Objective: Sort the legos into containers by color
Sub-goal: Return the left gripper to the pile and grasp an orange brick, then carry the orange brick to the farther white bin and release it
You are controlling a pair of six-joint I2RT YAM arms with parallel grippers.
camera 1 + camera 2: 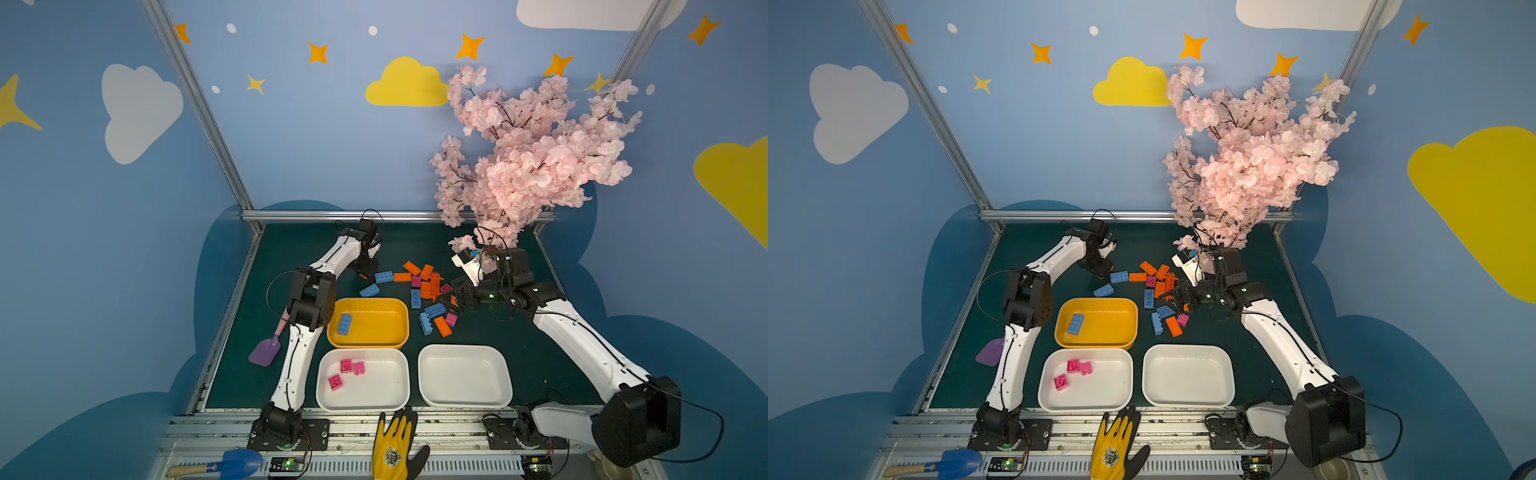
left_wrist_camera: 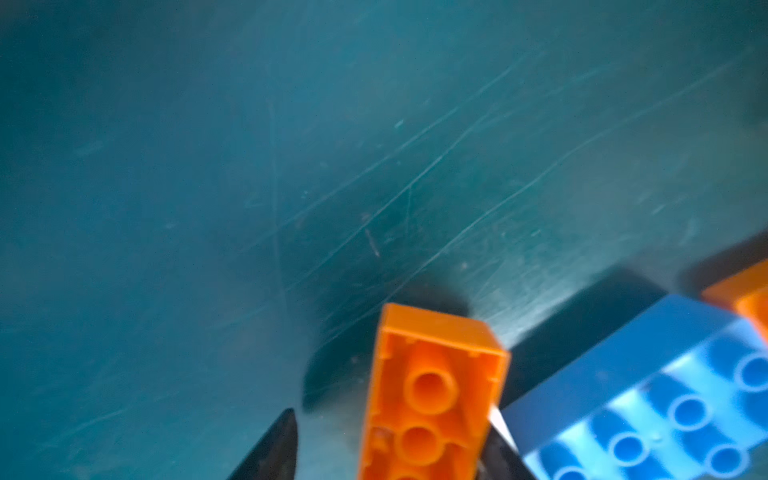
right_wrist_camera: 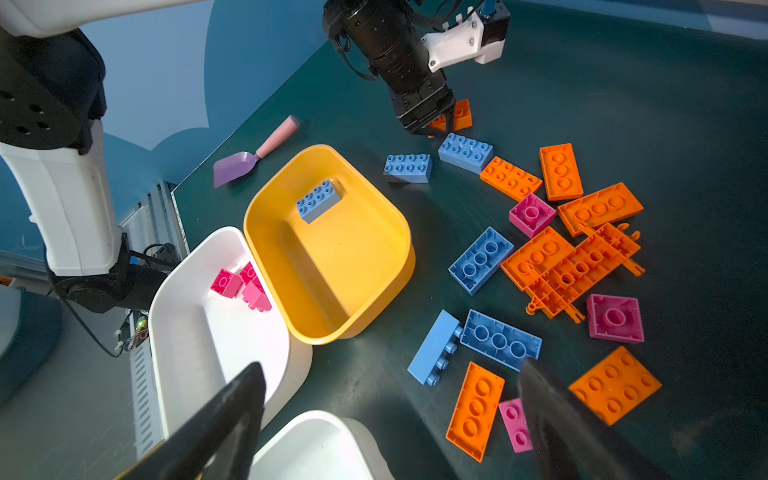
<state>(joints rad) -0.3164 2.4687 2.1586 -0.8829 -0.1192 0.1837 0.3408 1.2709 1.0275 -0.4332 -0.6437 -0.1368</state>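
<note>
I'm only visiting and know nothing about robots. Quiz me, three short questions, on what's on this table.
1. True or false: the yellow tray holds exactly one blue brick.
2. How many pink bricks lie in the white tray nearest the left arm?
3. The brick between the left end effector's fingers is: A blue, B orange, C pink?
Key: 1 true; 2 three; 3 B.

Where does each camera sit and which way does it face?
Top views: high in front, looking down over the table; left arm, right arm show.
Left wrist: low over the table, facing an orange rectangular brick inside the left gripper.
Right wrist: raised, facing the yellow-orange plastic tray; right gripper and left arm show.
Shared: both wrist views show that brick.
</note>
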